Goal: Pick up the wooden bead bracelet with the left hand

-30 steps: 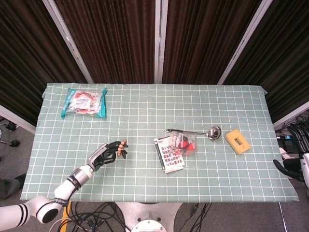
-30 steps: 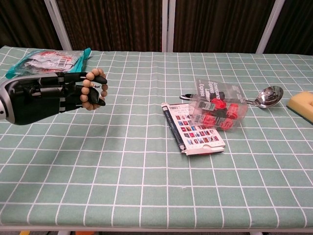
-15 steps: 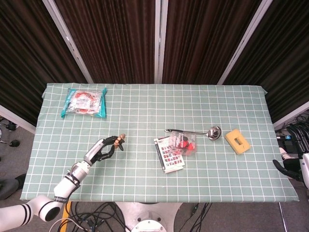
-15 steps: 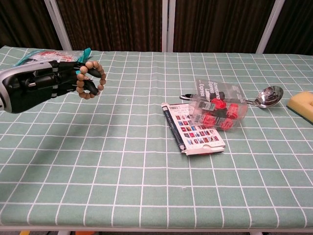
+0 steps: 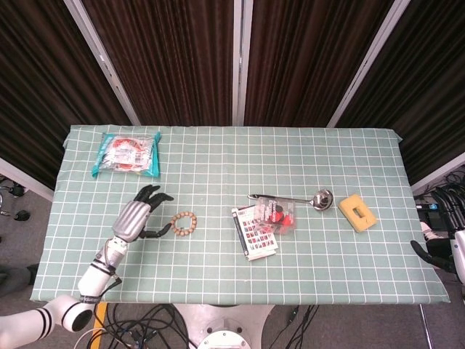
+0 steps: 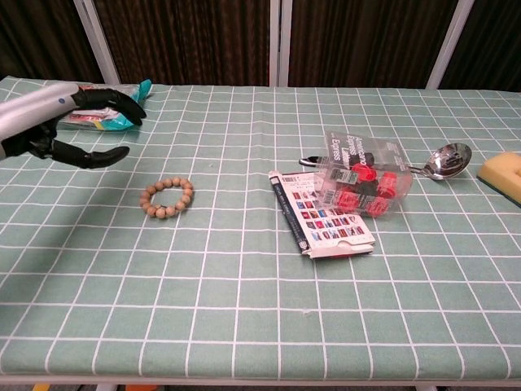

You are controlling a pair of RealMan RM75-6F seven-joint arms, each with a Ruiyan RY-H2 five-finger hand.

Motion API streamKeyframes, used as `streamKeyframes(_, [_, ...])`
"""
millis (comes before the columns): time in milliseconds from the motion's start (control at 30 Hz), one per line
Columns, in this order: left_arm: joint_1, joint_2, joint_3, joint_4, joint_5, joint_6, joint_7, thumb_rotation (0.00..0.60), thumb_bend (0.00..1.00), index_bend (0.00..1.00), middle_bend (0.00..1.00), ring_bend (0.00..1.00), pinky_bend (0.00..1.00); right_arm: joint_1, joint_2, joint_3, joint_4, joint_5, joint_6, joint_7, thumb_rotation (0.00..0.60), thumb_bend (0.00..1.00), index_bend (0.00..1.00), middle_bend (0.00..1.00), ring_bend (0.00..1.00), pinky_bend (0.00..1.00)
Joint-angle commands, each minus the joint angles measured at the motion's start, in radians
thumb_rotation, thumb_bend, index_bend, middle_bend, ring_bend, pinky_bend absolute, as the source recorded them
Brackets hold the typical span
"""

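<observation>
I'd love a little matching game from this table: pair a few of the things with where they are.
Things:
1. wooden bead bracelet
2. spoon
3. yellow sponge
4. left hand

Places:
a. far right edge of the table
b. lying flat on the cloth, held by nothing
c. open, beside the bracelet
d. behind the clear box of red pieces

Pairs: 1-b, 2-d, 3-a, 4-c

clear box, label print too blurred
</observation>
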Motion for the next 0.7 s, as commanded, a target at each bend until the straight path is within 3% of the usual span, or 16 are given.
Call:
streamKeyframes(33, [0.057, 0.026, -0.041, -0.016, -0.01, 0.138, 0.078, 0.6, 0.28, 0.23, 0.23, 0.05, 0.06, -0.001, 0.003, -0.006, 0.003, 0.001, -0.01, 0.001, 0.6, 0.1, 0.0, 0.06, 0.0, 0.0])
streamKeyframes(133, [0.102, 0.081, -0.055, -0.033, -0.027, 0.197, 0.071, 0.6, 0.28, 0.3, 0.29, 0.13, 0.06, -0.002, 0.016, -0.019, -0.002, 0.008, -0.037, -0.008, 0.6, 0.1, 0.0, 0.06, 0.0, 0.0])
streamKeyframes(300, [0.195, 0.183, -0.045, -0.034, -0.051, 0.284, 0.076, 0.6, 0.28, 0.34, 0.32, 0.14, 0.05, -0.003, 0.009, -0.023, 0.0, 0.029, -0.058, -0.032, 0.6, 0.12, 0.0, 0.06, 0.0, 0.0])
streamKeyframes(533, [0.355, 0.286, 0.019, -0.072, -0.062, 0.421, 0.184, 0.6, 0.28, 0.34, 0.32, 0.14, 0.02, 0.007, -0.03, -0.044, 0.034, 0.0, -0.082, -0.042, 0.6, 0.12, 0.0, 0.05, 0.0, 0.0])
streamKeyframes(700, [0.431, 0.305, 0.055, -0.126, -0.033, 0.487, 0.174, 0.6, 0.26, 0.33, 0.31, 0.13, 0.02, 0.014, -0.065, -0.055, 0.055, -0.03, -0.08, -0.04, 0.6, 0.12, 0.0, 0.05, 0.0, 0.0])
